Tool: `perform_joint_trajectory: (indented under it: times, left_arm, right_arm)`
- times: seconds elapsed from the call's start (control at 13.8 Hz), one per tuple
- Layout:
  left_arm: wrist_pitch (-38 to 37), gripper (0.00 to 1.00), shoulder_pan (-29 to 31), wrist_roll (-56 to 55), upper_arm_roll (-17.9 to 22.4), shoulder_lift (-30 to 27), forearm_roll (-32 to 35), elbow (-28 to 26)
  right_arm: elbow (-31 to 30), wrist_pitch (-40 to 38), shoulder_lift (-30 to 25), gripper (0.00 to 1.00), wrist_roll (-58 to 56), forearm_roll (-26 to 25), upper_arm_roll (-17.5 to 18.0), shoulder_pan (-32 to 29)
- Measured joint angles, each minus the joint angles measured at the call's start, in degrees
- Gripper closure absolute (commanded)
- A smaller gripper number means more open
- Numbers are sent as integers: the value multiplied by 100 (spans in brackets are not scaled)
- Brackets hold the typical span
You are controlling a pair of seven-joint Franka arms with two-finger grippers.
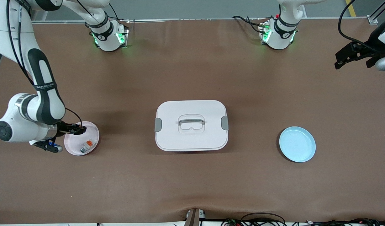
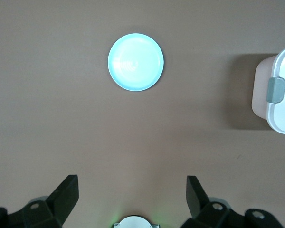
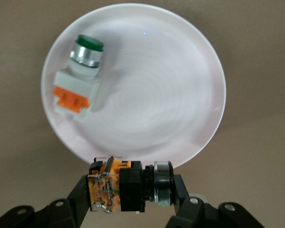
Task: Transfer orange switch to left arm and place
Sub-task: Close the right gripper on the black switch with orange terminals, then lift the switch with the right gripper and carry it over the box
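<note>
Your right gripper (image 3: 128, 190) clamps the orange switch (image 3: 126, 185) crosswise over the pink plate (image 1: 92, 130) rim, while the box (image 1: 191, 125) sits between it and the waiting, open left gripper (image 2: 132, 192) (over bare table near the blue plate (image 2: 136, 61)).

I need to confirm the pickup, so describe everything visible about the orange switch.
The orange switch is a small part with a black body, an orange-brown block with metal contacts at one end and a silvery ring with a dark cap at the other. It lies sideways, clamped between the fingers of the right gripper, over the rim of the pink plate at the right arm's end of the table. Only the gripper touches it; it looks lifted off the plate.
</note>
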Motion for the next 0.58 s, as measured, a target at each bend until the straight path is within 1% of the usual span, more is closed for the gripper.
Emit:
perform_joint_trajectory:
  times: [0.14, 0.29, 0.58]
  left_arm:
    - [0, 0, -9, 0, -4, 4, 0, -2]
    - [0, 0, -10, 0, -6, 9, 0, -5]
    - [0, 0, -11, 0, -9, 13, 0, -6]
  right_arm:
    - [316, -556, -7, 100, 254, 186, 13, 1]
    - [522, -946, -25, 100, 635, 444, 39, 10]
    - [644, -1490, -188, 100, 1599, 1345, 87, 227]
